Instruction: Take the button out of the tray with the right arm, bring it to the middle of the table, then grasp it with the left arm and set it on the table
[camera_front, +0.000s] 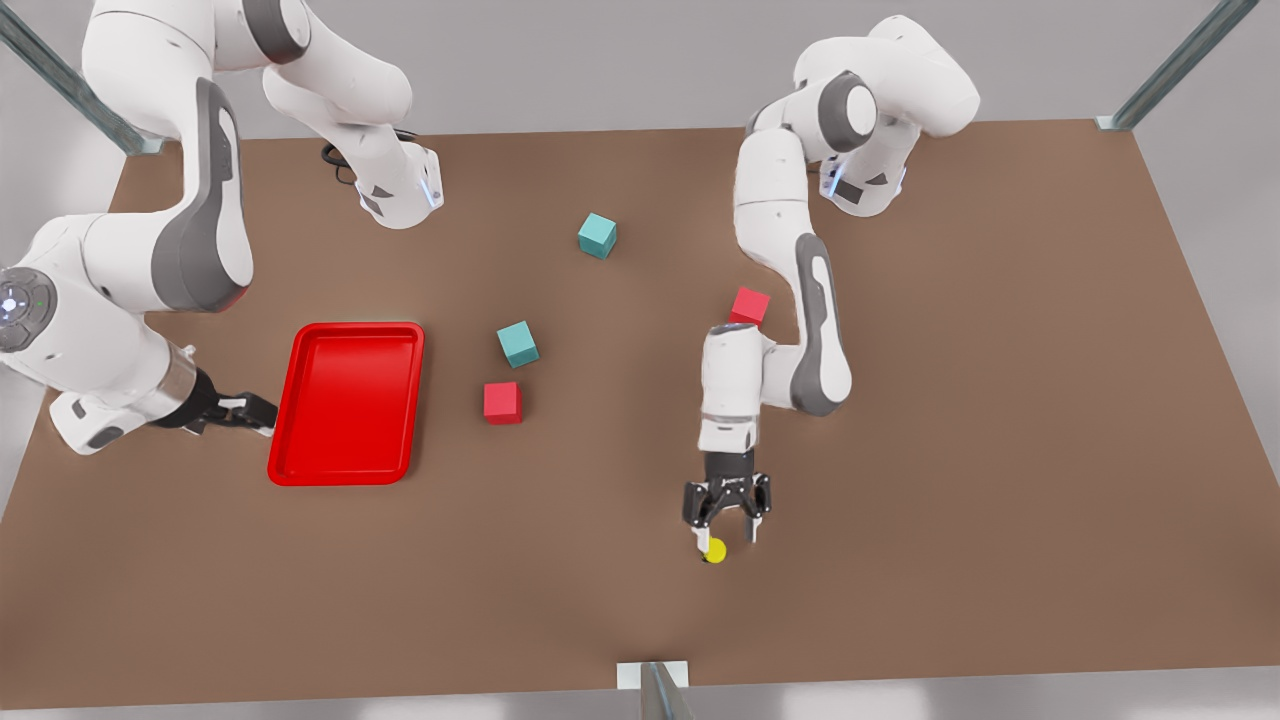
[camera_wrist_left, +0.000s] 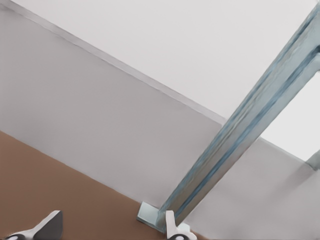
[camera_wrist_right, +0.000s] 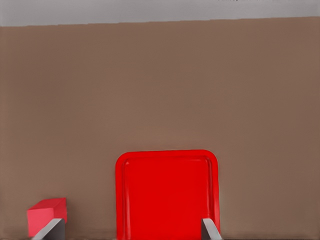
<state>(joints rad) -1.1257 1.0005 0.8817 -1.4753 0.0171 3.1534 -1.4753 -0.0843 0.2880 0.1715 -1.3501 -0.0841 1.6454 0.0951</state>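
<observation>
Brown table (camera_front: 950, 420): button (camera_front: 715, 550) sits by left gripper (camera_front: 727, 520), fingers spread, holding nothing. Right gripper (camera_front: 245, 412) beside tray (camera_front: 347, 404), fingers apart, empty.

A simulated robot test cell, not a lived-in room: a bare brown desk (camera_front: 1000, 400) with two white arms mounted at its far edge, at 11 and 1 o'clock, plain grey walls, and metal frame struts (camera_front: 1180, 65) at the corners. On the desk lie featureless coloured cubes (camera_front: 597, 236) and a red tray (camera_front: 290, 440).
</observation>
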